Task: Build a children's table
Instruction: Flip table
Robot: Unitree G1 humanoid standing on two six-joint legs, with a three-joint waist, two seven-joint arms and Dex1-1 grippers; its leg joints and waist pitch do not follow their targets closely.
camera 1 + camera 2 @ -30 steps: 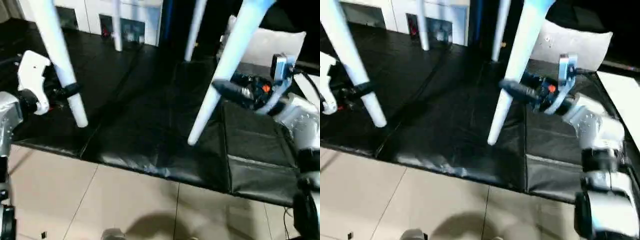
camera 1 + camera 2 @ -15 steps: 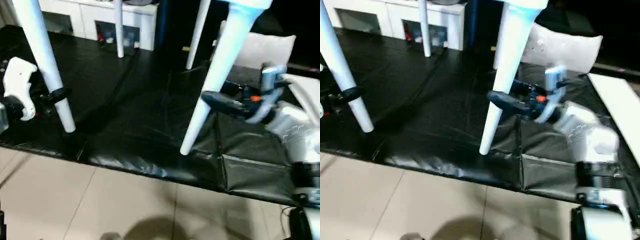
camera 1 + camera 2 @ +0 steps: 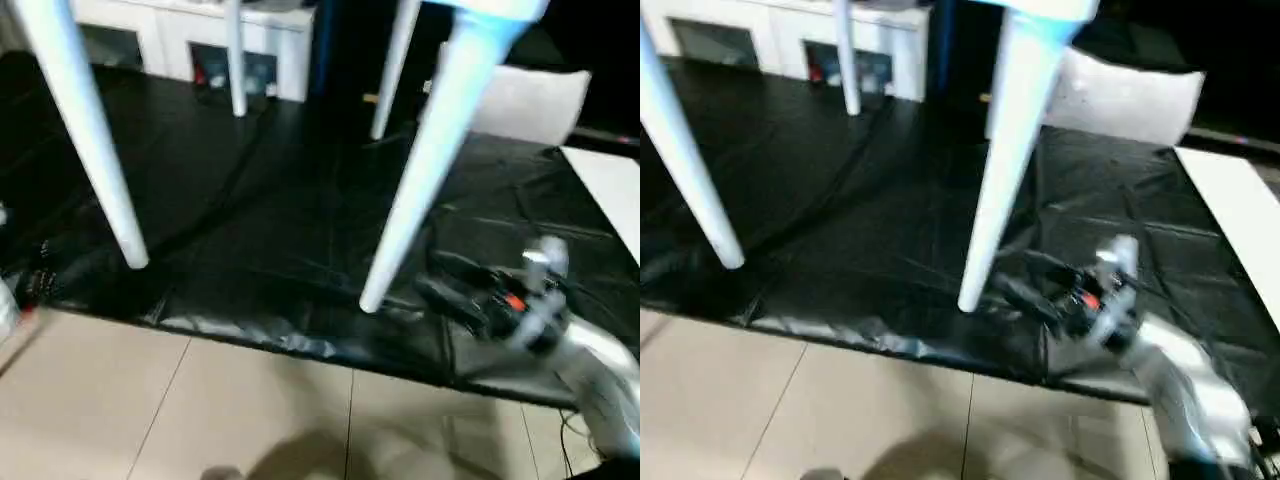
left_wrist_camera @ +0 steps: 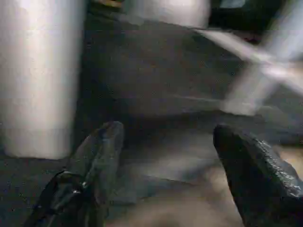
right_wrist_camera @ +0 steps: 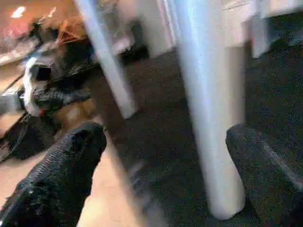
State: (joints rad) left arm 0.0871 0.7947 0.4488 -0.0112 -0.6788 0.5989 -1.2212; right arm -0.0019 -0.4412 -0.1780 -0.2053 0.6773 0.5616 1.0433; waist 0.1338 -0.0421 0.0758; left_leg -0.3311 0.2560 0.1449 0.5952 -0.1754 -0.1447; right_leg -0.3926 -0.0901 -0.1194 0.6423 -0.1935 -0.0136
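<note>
Now, from the head: children's table (image 3: pixel 455 130) upright, four white legs planted on the black mat (image 3: pixel 290 200); right pincer (image 3: pixel 440 280) low beside the near right leg (image 3: pixel 995 180), spread wide, empty. Left wrist: left pincer (image 4: pixel 165 156) parted, gripping nothing, near left leg (image 4: pixel 40 75) just beside. Right wrist: fingers (image 5: pixel 61 170) splayed, leg between, untouched.

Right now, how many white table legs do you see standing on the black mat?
4: two long white tapered tubular legs near the mat's front edge, two farther back.
</note>
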